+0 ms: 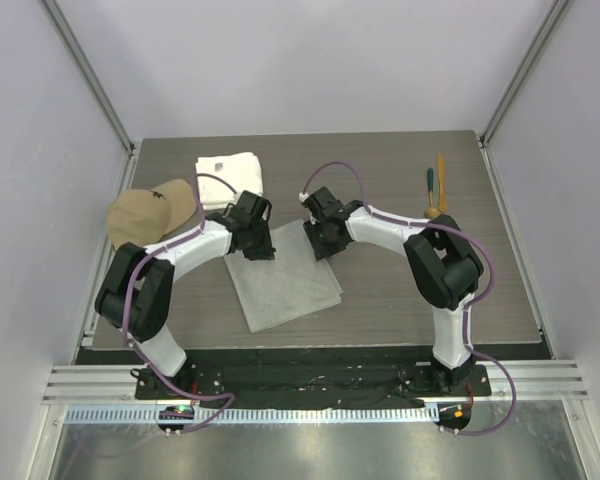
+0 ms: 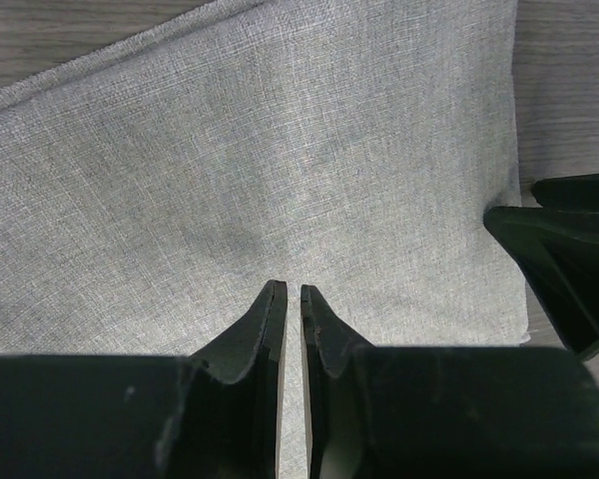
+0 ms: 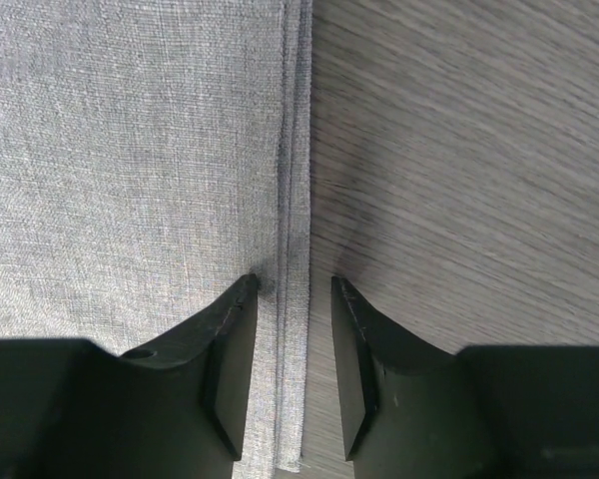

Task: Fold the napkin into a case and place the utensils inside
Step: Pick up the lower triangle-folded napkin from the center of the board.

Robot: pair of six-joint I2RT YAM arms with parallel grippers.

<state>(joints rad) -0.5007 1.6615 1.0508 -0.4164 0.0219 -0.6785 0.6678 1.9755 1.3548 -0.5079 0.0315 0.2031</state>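
Observation:
The light-grey napkin (image 1: 285,275) lies flat on the table as a folded rectangle with layered edges. My left gripper (image 1: 258,245) is over the middle of its far half, jaws all but closed with nothing between them; the left wrist view shows the gripper (image 2: 293,289) above flat cloth (image 2: 280,150). My right gripper (image 1: 320,240) is open at the far right corner; in the right wrist view the gripper (image 3: 295,282) straddles the napkin's stacked right edge (image 3: 298,200). The utensils lie at the far right: a teal-handled one (image 1: 430,185), an orange stick (image 1: 441,172) and a wooden spoon bowl (image 1: 434,212).
A thick white towel (image 1: 230,175) lies at the back left, with a tan cap (image 1: 152,212) beside it. The right arm's elbow (image 1: 445,262) stands just in front of the utensils. The right gripper's body shows in the left wrist view (image 2: 564,249).

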